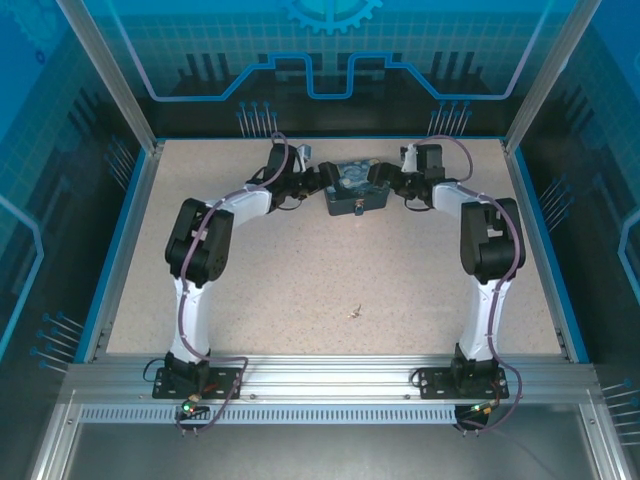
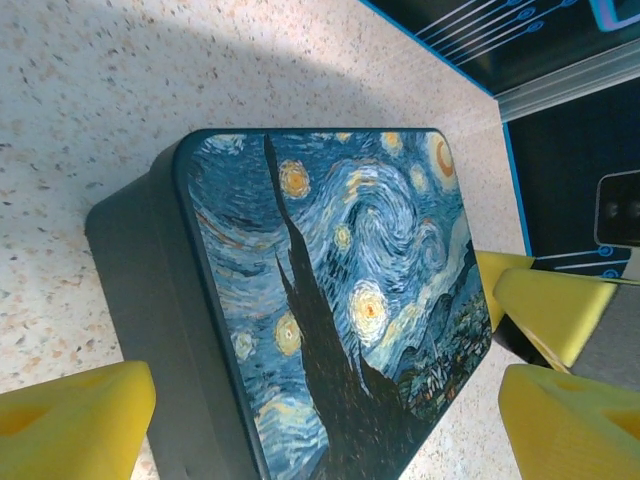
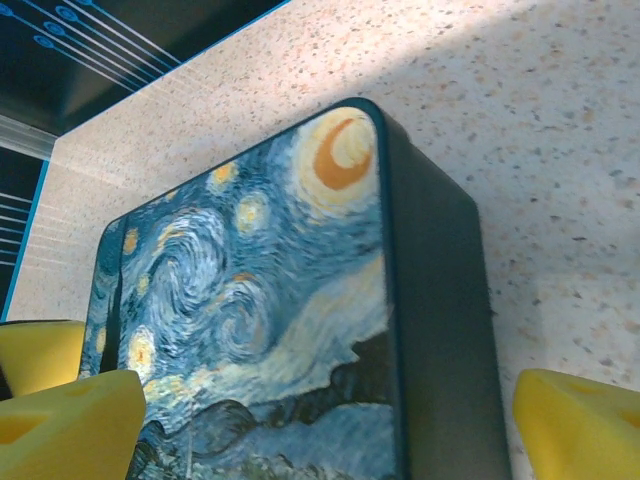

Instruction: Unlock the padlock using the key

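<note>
The table (image 1: 300,270) is brightly and evenly lit from above, its shadows soft. Beyond the left fingers (image 2: 70,415) a curved shadow crosses it. These fingers, close to the lens, look slightly blurred; the tin (image 2: 340,300) between them is sharp.

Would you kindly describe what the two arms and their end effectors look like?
The left arm and right arm have white links with black joint housings and black bases; a lilac cable runs along each. The left end effector and right end effector are black, with blocky yellow fingers.
</note>
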